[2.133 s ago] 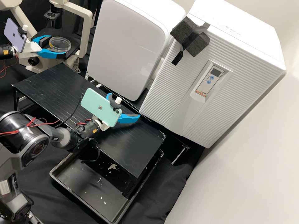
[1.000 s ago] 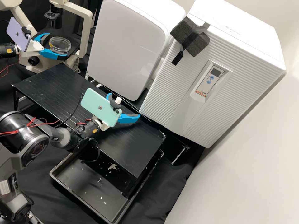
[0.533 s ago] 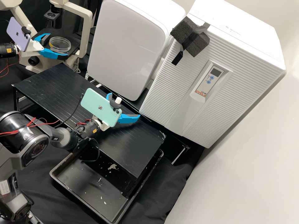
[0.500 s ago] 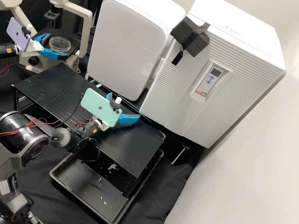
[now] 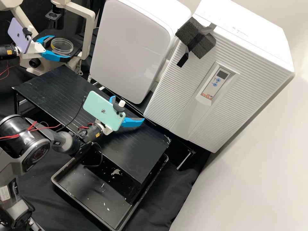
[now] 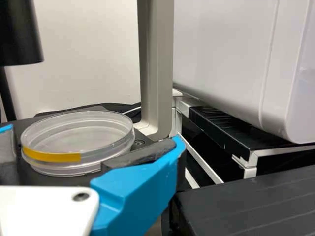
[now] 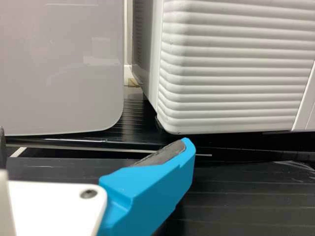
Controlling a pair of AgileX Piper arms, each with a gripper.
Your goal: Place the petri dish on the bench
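On the dark microscope stage rests a clear round petri dish (image 5: 62,46) with a strip of yellow tape on its side. My left gripper (image 5: 59,48) stands open around it, one blue finger at either side. In the left wrist view, the dish (image 6: 76,137) lies between the spread fingers of the left gripper (image 6: 88,147); the dark pad overlaps its near edge, and contact is unclear. Over the black bench (image 5: 61,86), the right gripper (image 5: 128,110) is open and holds nothing. The right wrist view shows the same gripper (image 7: 93,147) with its fingers wide apart.
The microscope's pale frame (image 5: 89,32) rises beside the dish. A white rounded cabinet (image 5: 131,48) and a white ribbed unit (image 5: 221,80) stand behind the bench. Below its front edge is a black tray (image 5: 80,202).
My left gripper has shifted slightly rightward in the high view, closer about the dish. The dish and the right arm have stayed where they were.
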